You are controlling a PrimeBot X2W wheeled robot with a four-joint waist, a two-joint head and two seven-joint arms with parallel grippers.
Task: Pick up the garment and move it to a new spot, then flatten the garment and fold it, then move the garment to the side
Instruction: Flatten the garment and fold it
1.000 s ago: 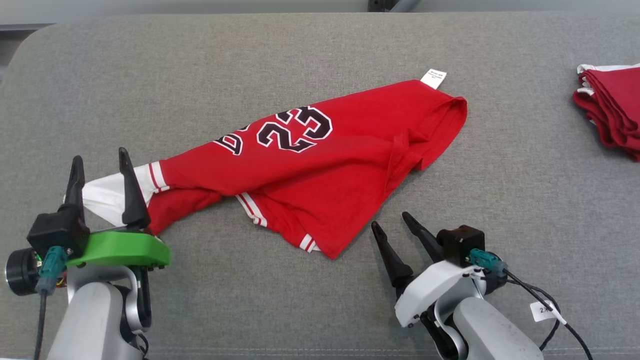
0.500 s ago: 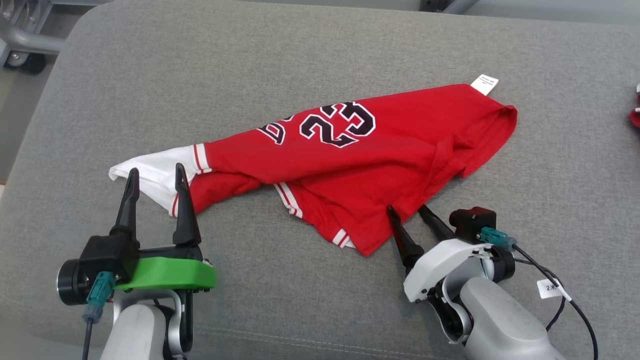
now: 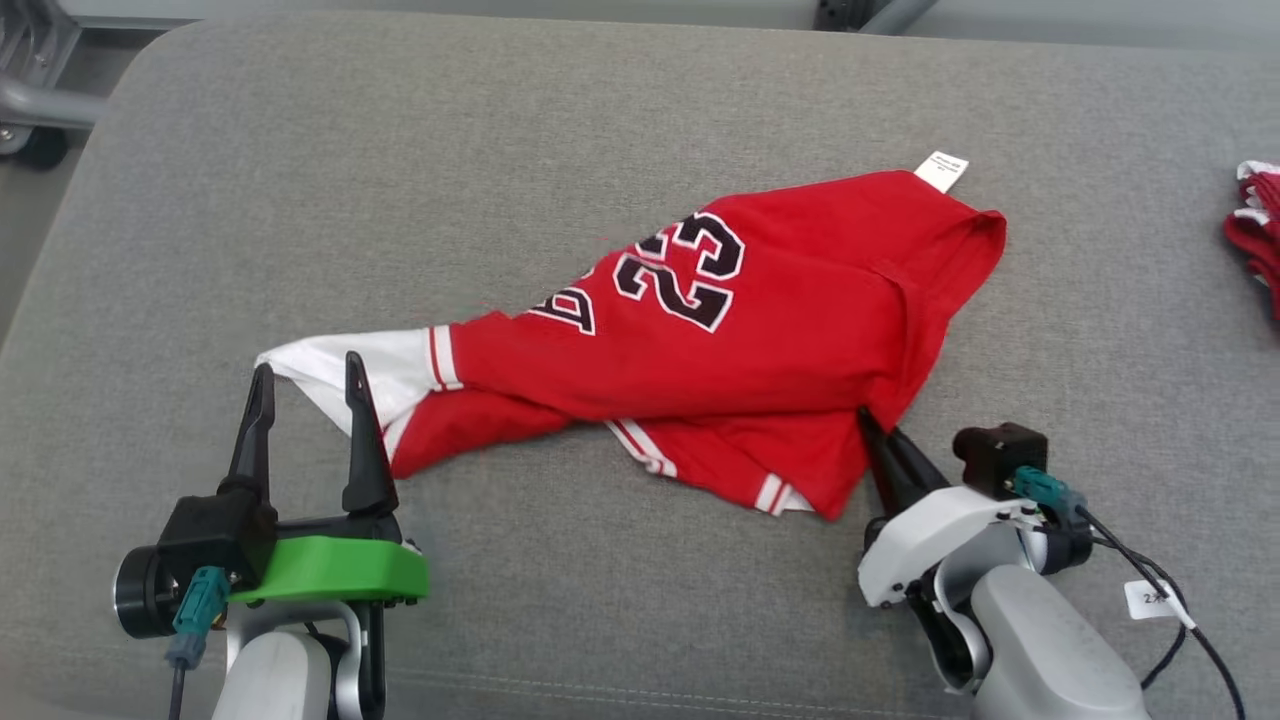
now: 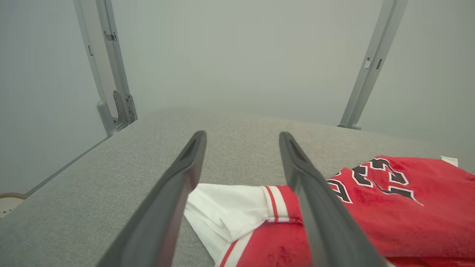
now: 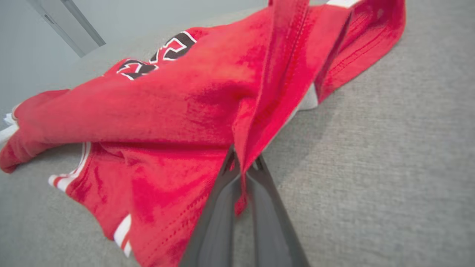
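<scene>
A gray pad (image 3: 400, 180) is taking up nearly all of the head view, and a red jersey (image 3: 800, 340) is lying crumpled across its middle, stretching from lower left to upper right. The jersey's black 23 (image 3: 685, 270) is facing up, near its far edge. Its white sleeve (image 3: 340, 365) is trailing out at the left end, just ahead of the left gripper (image 3: 307, 365). That gripper's 2 fingers are standing spread, pointing away from the robot, and in the left wrist view the sleeve (image 4: 230, 207) is lying between them; whether they are touching the cloth cannot be told. The right gripper (image 3: 868, 418) is sitting at the jersey's near right edge with its fingers pressed together, and the right wrist view is showing them pinching a fold of the red cloth (image 5: 167, 111), which is rising from the tips. A pile of red clothes (image 3: 1258, 230) is resting at the pad's far right, well apart from the jersey. A small white tag (image 3: 941, 170) is sticking out at the jersey's far corner.
</scene>
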